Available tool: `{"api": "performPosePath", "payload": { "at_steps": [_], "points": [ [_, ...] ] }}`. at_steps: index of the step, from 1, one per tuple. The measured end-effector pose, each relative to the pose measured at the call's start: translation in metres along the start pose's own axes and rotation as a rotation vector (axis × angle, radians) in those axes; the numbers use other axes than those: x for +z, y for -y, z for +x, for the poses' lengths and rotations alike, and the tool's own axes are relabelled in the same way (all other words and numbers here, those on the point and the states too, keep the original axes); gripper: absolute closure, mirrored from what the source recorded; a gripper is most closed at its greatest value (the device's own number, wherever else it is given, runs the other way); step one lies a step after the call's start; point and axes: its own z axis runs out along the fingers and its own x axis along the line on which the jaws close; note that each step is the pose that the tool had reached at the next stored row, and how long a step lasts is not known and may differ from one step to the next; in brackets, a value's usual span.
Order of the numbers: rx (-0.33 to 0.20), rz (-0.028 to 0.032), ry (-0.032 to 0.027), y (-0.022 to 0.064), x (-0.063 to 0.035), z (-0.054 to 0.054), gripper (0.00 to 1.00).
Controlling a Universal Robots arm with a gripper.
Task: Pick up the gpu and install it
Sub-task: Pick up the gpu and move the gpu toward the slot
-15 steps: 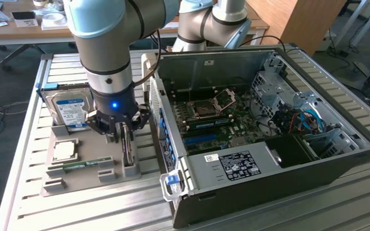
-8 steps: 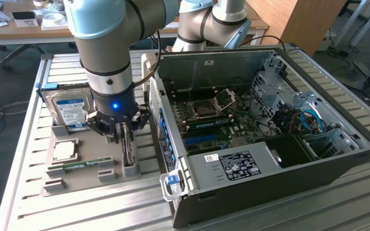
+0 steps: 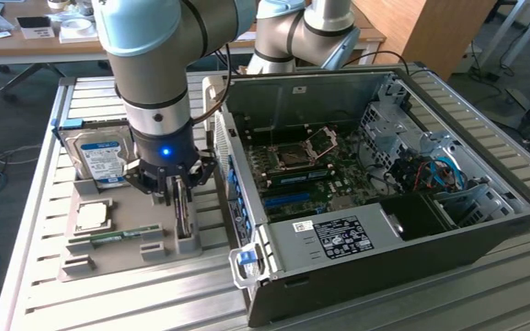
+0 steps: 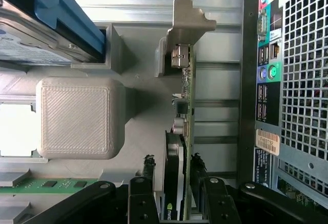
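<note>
Slatted table (image 3: 108, 303), grey tray (image 3: 122, 261) holding gpu (image 4: 186, 88) upright, tool (image 4: 172, 160) astride, seemingly unclamped.

gpu (image 4: 183, 106) upright on edge in grey holder (image 4: 77, 116); gripper (image 4: 172, 161) fingers (image 4: 147, 175) straddle it, parted; computer case (image 4: 302, 80) just beside.

Hard drive (image 3: 99, 157) and memory stick (image 3: 118, 236) sit in the grey tray (image 3: 118, 267).

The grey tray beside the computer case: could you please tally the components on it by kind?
Hard drive: 1
Processor chip: 1
Memory stick: 1
gpu: 1
Total: 4
</note>
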Motion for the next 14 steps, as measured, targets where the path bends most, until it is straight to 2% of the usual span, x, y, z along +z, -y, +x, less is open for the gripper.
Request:
{"api": "performPosePath", "payload": {
  "at_steps": [14],
  "points": [
    [0.008, 0.0003, 0.0002, 0.0016, 0.0000, -0.0004, 0.59]
  ]
}}
